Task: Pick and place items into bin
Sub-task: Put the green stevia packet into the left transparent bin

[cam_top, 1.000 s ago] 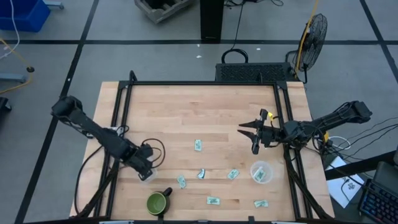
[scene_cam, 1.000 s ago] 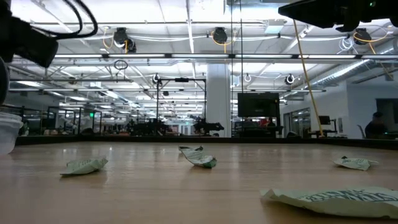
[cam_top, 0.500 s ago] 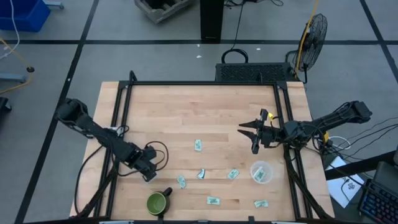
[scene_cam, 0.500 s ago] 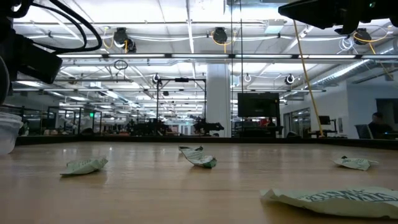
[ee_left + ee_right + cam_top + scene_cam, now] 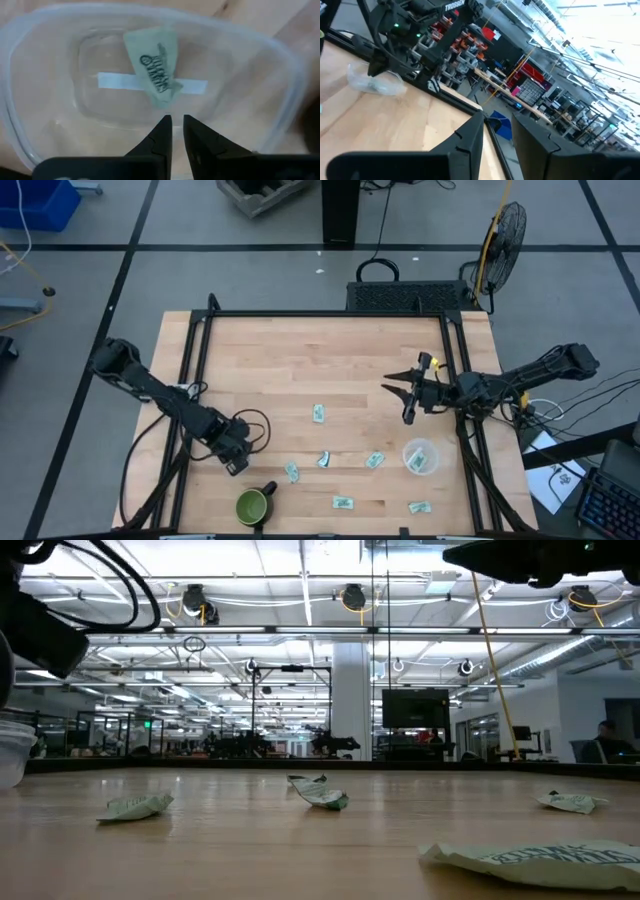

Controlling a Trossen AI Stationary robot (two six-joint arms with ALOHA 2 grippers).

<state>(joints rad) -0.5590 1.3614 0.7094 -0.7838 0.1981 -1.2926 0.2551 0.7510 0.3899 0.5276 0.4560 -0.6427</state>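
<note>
My left gripper (image 5: 232, 460) hovers over a clear plastic bin (image 5: 295, 75) near the table's near-left part. Its fingers point down into the bin with a narrow gap between them, and they hold nothing. One pale green-and-white packet (image 5: 157, 65) lies flat on the bin's floor. Several more packets lie on the wood: (image 5: 319, 414), (image 5: 325, 459), (image 5: 291, 472), (image 5: 374, 460), (image 5: 343, 502), (image 5: 419, 507). My right gripper (image 5: 405, 402) waits open above the table's right side, clear of everything.
A dark green mug (image 5: 252, 506) stands near the table's near edge, right of the bin. A clear cup (image 5: 420, 457) stands below the right gripper's side of the table. A black frame (image 5: 320, 313) runs along the far edge and down both sides.
My left gripper has sunk a little over the bin, with a small sideways shift there and back. The packets on the table have not moved.
</note>
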